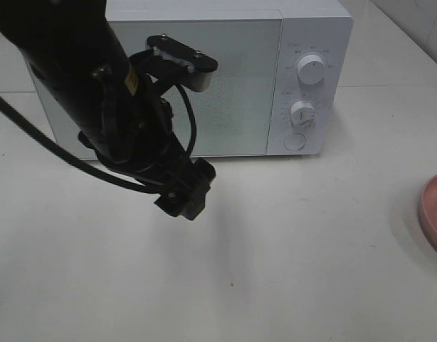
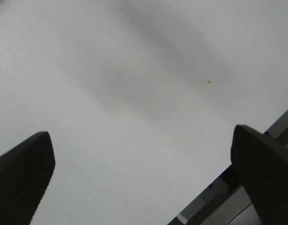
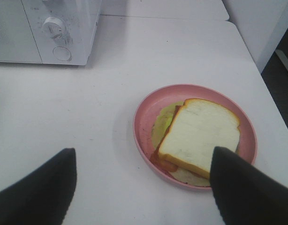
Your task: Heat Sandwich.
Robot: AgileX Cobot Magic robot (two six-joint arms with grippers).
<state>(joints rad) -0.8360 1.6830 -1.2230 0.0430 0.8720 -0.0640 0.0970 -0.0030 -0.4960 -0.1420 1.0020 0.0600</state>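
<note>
Resting on the pink plate [image 3: 146, 136], the sandwich [image 3: 200, 136] lies near the white microwave [image 1: 233, 78]; left gripper [image 2: 141, 180] and right gripper [image 3: 144, 187] both gape empty.

Sandwich [image 3: 200, 137] on plate [image 3: 145, 123], microwave [image 1: 240, 43] behind, well left of plate

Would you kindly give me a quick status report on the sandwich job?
Left gripper open, empty. Right gripper open above table. Sandwich on pink plate, untouched. Microwave door closed.
</note>
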